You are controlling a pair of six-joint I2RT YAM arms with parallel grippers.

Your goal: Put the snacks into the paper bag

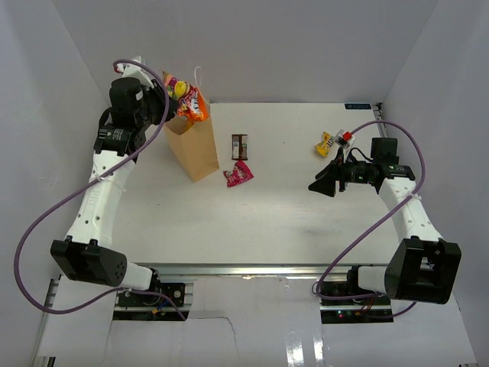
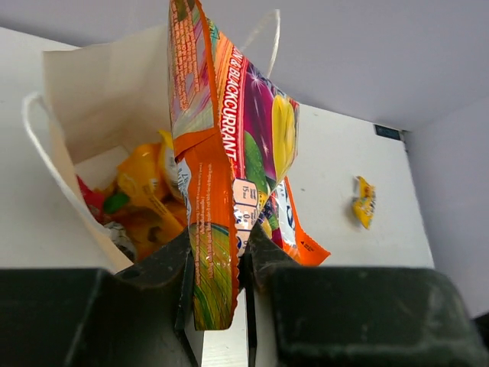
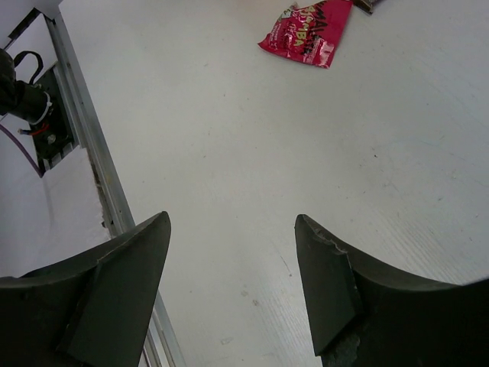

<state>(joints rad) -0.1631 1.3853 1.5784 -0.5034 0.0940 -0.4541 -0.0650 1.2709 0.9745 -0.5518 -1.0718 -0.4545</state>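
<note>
Holding the large orange bag (image 2: 229, 153) by one end, the left jaws are pressed tight on it right at the open mouth of the paper bag (image 1: 195, 153), which stands upright at the far left of the counter (image 1: 290, 222). The step in hand looks like the drop: yellow and orange packets (image 2: 141, 191) already lie inside, and this one hangs partly over the opening. The next move probably calls for easing it past the rim and the thin white handle (image 2: 42, 153), then letting go.

The right jaws are spread wide and hold nothing, well above bare counter on the right side. Not yet bagged are a pink packet (image 1: 238, 175) and a dark brown bar (image 1: 241, 144) just right of the bag, and a yellow packet (image 1: 324, 144) at the far right. Nothing blocks those; the bag's narrow mouth seems the main hindrance.
</note>
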